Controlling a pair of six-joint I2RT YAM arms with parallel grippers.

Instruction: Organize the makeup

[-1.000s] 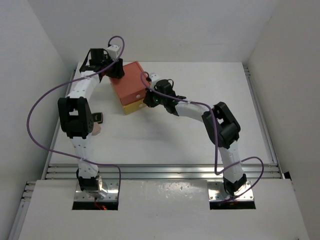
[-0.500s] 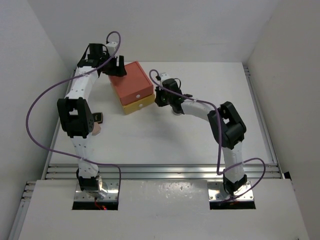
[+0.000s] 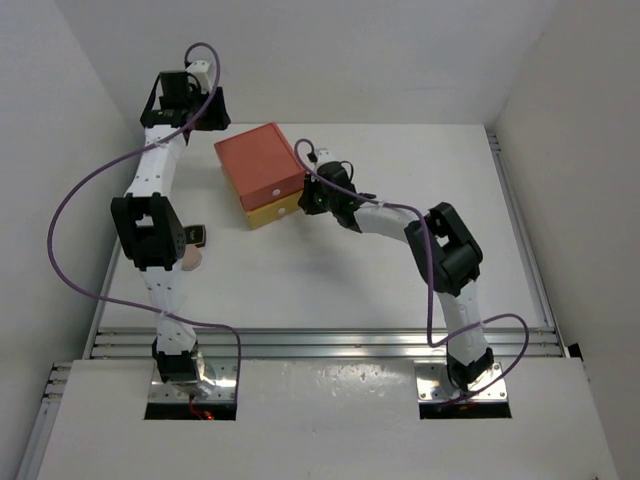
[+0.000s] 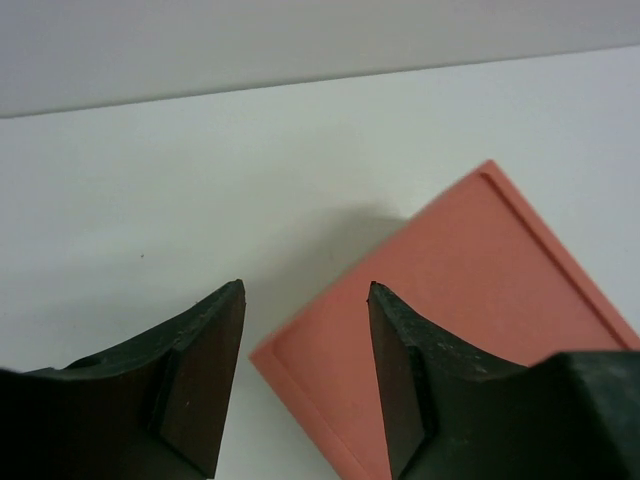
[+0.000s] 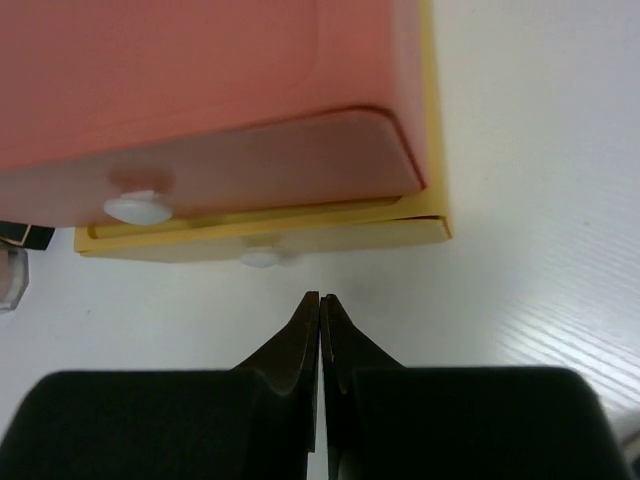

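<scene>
The coral-red and yellow drawer box (image 3: 260,172) stands at the back left of the table. My left gripper (image 3: 200,112) is open and empty, raised beyond the box's far left corner; in the left wrist view the gripper (image 4: 303,292) frames the coral lid's corner (image 4: 450,330). My right gripper (image 3: 308,197) is shut and empty at the box's front. In the right wrist view its tips (image 5: 320,298) sit just before the yellow drawer's white knob (image 5: 262,258). Of the makeup, a small dark case (image 3: 201,236) and a peach puff (image 3: 193,258) show beside the left arm; the other pieces are hidden.
The coral drawer has its own white knob (image 5: 138,207). A dark item (image 5: 20,235) and a clear piece (image 5: 8,278) show at the left edge of the right wrist view. The back wall is close behind the left gripper.
My left gripper has lifted off the box and moved up-left towards the back wall. My right gripper backed away, then came back to the yellow drawer front. The box has not turned.
</scene>
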